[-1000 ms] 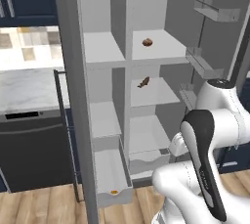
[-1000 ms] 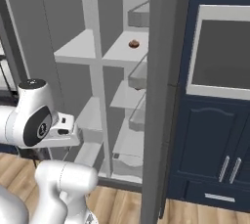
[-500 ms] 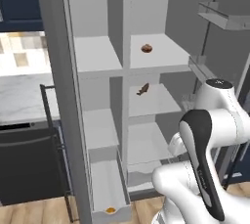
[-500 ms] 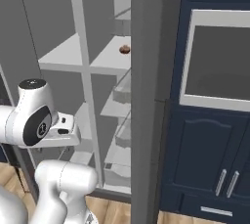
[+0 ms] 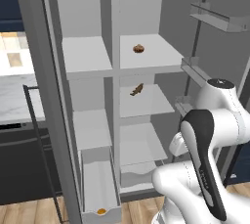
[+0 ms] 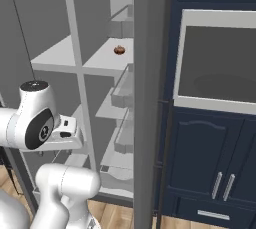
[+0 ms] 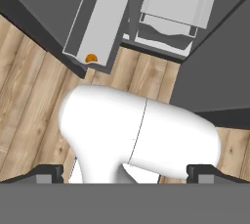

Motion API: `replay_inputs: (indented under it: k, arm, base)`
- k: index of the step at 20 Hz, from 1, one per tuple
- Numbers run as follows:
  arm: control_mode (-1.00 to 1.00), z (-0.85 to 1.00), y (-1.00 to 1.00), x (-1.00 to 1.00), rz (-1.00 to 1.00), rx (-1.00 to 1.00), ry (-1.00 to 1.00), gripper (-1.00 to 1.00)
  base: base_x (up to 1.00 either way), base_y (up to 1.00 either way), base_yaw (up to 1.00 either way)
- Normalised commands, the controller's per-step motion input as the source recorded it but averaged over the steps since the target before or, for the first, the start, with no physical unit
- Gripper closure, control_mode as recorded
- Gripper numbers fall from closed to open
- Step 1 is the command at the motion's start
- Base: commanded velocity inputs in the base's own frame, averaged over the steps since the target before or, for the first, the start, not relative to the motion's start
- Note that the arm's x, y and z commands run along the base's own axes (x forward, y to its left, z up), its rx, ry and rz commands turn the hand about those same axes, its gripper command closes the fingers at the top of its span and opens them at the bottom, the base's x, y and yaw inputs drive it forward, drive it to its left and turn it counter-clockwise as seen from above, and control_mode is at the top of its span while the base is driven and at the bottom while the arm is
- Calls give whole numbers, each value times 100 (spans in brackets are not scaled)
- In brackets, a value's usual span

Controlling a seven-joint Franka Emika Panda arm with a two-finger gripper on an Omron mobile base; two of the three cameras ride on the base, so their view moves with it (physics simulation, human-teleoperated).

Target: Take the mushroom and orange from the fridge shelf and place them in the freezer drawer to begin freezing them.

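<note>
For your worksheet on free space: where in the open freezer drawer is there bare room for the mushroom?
The freezer drawer is bare from its back wall forward; the orange crowds only the front end. The mushroom sits on the fridge shelf.

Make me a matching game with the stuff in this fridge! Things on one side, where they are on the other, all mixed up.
Things:
1. orange
2. mushroom
3. dark brown pointed piece
4. gripper

Places:
A. on the upper wide fridge shelf
B. at the front of the open freezer drawer
C. above the wooden floor, pointing down
D. on the shelf just below the mushroom's

Pairs: 1-B, 2-A, 3-D, 4-C
</note>
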Motion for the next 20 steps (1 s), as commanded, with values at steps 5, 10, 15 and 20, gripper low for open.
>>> replay_inputs:
  k: [5, 10, 15, 20]
  arm:
    - [100, 0, 0, 0, 0, 0, 0, -100]
    - [100, 0, 0, 0, 0, 0, 0, -100]
    - [100, 0, 0, 0, 0, 0, 0, -100]
    - [100, 0, 0, 0, 0, 0, 0, -100]
  base:
    - [42, 0, 0]
    - [49, -2, 0]
    - [47, 0, 0]
    - [20, 0, 0]
